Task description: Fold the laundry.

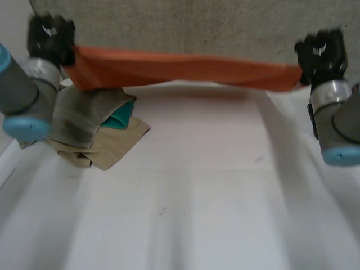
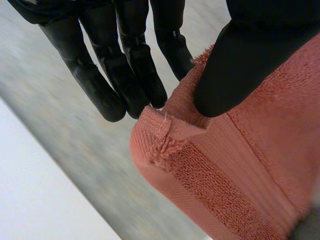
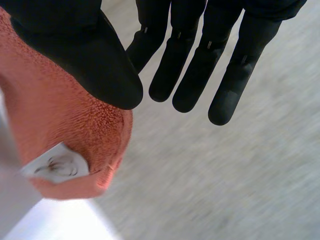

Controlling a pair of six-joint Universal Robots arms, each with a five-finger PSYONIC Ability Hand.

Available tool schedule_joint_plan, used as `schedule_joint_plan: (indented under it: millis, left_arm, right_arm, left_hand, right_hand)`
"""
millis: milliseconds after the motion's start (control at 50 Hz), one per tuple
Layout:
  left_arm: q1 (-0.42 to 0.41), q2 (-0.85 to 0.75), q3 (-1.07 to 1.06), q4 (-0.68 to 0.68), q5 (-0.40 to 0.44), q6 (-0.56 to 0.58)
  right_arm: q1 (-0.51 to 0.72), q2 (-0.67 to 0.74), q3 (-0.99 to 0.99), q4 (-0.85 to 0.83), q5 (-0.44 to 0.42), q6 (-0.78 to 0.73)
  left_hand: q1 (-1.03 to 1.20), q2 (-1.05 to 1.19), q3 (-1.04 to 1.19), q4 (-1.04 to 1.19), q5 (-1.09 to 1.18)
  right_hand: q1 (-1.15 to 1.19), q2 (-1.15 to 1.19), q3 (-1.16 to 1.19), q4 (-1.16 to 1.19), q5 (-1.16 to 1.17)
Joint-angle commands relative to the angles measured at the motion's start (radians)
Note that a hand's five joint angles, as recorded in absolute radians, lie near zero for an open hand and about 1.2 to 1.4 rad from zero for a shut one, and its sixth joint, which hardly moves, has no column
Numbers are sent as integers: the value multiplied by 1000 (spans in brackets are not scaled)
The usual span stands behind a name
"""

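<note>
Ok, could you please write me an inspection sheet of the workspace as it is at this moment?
Surface: white table, with laundry lying at its left side.
Job's things: orange terry-cloth towel, held in the air and stretched between both hands at the table's far edge; loose pile of beige, grey and teal garments on the table beside the left arm.
Clutter: nothing seen.
Robot hands: left robot hand pinches one end of the towel, thumb on the cloth; right robot hand pinches the other end, near a small white label.
Cables: nothing seen.
Surroundings: grey carpet-like floor beyond the table.
</note>
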Motion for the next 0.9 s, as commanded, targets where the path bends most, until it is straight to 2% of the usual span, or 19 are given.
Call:
schedule_joint_plan:
  millis: [20, 160, 240, 260, 320, 360, 420, 500, 640, 720, 900]
  left_arm:
    - [-1, 72, -314, -37, 62, 68]
    - [-3, 178, -479, -203, 56, 261]
    - [-3, 267, -548, -356, 33, 356]
    - [-6, 302, -569, -430, 19, 382]
    - [-12, 371, -606, -603, -2, 415]
    - [-17, 395, -619, -672, -12, 421]
    - [-21, 430, -634, -792, -15, 425]
    - [-24, 441, -631, -809, 10, 421]
    - [-50, 349, -495, -733, -2, 418]
    - [-87, 226, -313, -653, -45, 404]
    - [-109, -58, 90, -467, -153, 415]
  right_arm:
    - [-63, 0, 155, 197, -88, -41]
    - [-118, -68, 180, 510, -120, -198]
    - [-149, -141, 187, 760, -114, -310]
    - [-161, -171, 200, 865, -113, -358]
    - [-192, -239, 259, 1033, -117, -469]
    - [-212, -268, 287, 1071, -122, -543]
    - [-230, -306, 322, 1052, -149, -661]
    - [-227, -308, 341, 1021, -165, -678]
    - [-181, -210, 240, 941, -131, -594]
    - [-128, -123, 120, 778, -97, -462]
    - [-48, 65, -62, 414, -47, -308]
  left_hand:
    - [233, 199, 205, 199, 234]
    - [233, 199, 205, 199, 234]
    - [233, 199, 205, 199, 234]
    - [233, 199, 205, 199, 234]
    - [233, 199, 205, 199, 234]
    - [233, 199, 205, 199, 234]
    - [233, 199, 205, 199, 234]
    - [233, 199, 205, 199, 234]
    - [233, 199, 205, 199, 234]
    - [233, 199, 205, 199, 234]
    - [233, 199, 205, 199, 234]
  right_hand:
    - [225, 213, 202, 193, 186]
    - [225, 213, 202, 193, 186]
    - [225, 213, 202, 193, 186]
    - [225, 213, 202, 193, 186]
    - [225, 213, 202, 193, 186]
    - [225, 213, 202, 193, 186]
    - [225, 213, 202, 193, 186]
    - [225, 213, 202, 193, 186]
    - [225, 213, 202, 193, 186]
    - [225, 213, 202, 193, 186]
    - [225, 213, 202, 193, 186]
